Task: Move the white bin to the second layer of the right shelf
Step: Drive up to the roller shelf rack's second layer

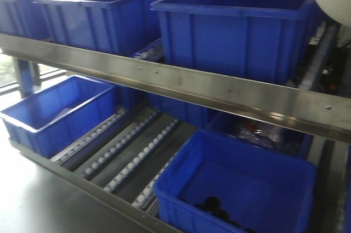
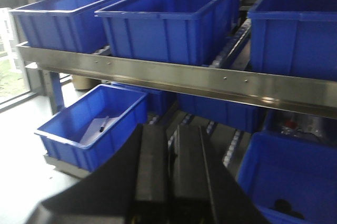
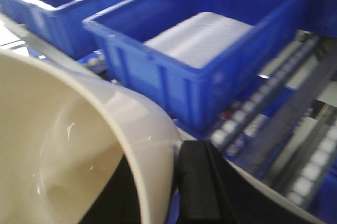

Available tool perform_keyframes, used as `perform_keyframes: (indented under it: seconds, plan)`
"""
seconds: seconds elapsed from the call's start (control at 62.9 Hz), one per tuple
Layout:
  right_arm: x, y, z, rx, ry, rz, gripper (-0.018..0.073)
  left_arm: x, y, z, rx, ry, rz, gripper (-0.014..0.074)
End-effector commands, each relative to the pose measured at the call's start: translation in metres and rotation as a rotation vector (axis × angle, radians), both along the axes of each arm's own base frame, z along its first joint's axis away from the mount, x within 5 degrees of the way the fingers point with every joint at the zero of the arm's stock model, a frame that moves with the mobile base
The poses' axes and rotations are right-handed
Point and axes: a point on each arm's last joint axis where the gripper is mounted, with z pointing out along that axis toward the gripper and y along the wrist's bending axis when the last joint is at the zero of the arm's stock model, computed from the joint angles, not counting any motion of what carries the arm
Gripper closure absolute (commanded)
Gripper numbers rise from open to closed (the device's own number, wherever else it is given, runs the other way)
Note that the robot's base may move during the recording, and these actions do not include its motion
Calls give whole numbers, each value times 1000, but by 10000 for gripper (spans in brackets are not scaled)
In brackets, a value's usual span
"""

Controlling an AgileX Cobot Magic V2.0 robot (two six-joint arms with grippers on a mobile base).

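Holding the white bin (image 3: 79, 145) aloft by its rim in the clamped right gripper (image 3: 168, 192), we judge the right shelf second layer (image 3: 234, 125) lies at two o'clock, its roller rails running away beside a blue crate (image 3: 174, 71). The left gripper (image 2: 163, 171) is pressed together and empty.
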Motion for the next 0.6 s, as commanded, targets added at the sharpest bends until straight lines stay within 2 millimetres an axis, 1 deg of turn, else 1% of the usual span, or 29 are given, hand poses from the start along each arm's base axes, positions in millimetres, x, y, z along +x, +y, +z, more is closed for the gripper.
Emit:
perform_keyframes:
  seconds: [0.0, 0.588]
  plan:
    - [-1, 0, 20, 15, -131, 3, 502, 0, 0, -4, -19, -59, 2, 512]
    - [-1, 0, 20, 15, -131, 3, 502, 0, 0, -4, -19, -59, 2, 512]
